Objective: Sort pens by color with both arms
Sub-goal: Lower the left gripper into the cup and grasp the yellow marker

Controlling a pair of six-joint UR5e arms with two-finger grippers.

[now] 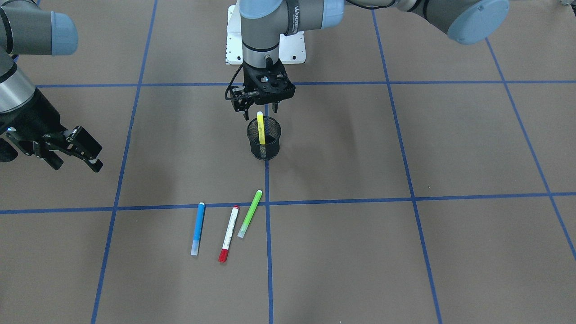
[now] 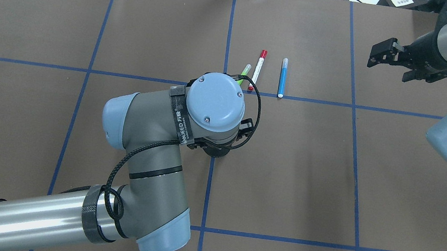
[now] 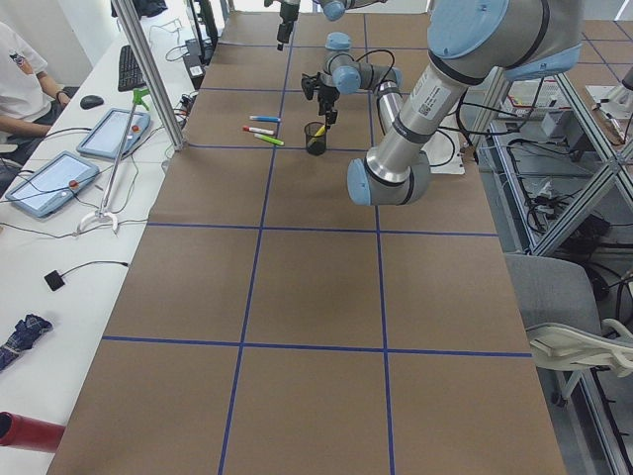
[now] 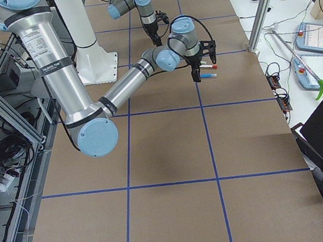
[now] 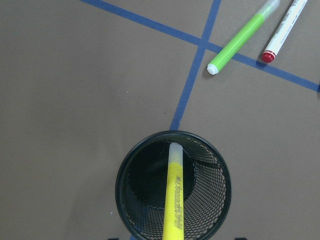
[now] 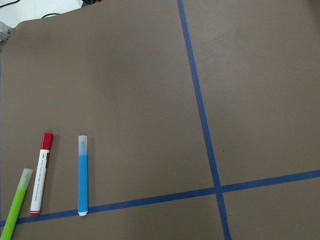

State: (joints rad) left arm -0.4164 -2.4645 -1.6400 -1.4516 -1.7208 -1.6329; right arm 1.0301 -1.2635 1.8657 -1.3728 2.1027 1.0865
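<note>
The yellow pen (image 1: 260, 128) stands tilted inside the black mesh cup (image 1: 264, 150); the left wrist view looks straight down on that pen (image 5: 174, 200) and the cup wall (image 5: 212, 200). My left gripper (image 1: 260, 109) hangs open just above the pen's top, not touching it. On the mat lie the blue pen (image 1: 197, 228), the white pen with red cap (image 1: 228, 234) and the light green pen (image 1: 250, 219), side by side. My right gripper (image 1: 98, 159) hovers open and holds nothing, well off to the side of these pens. The right wrist view shows the blue pen (image 6: 83, 175).
Blue tape lines (image 1: 267, 202) divide the brown mat into squares. The white pedestal base (image 1: 234, 40) sits behind the cup. The left arm's wrist (image 2: 149, 133) covers the cup from overhead. A side bench with tablets (image 3: 109, 134) and a seated person lies beyond the mat.
</note>
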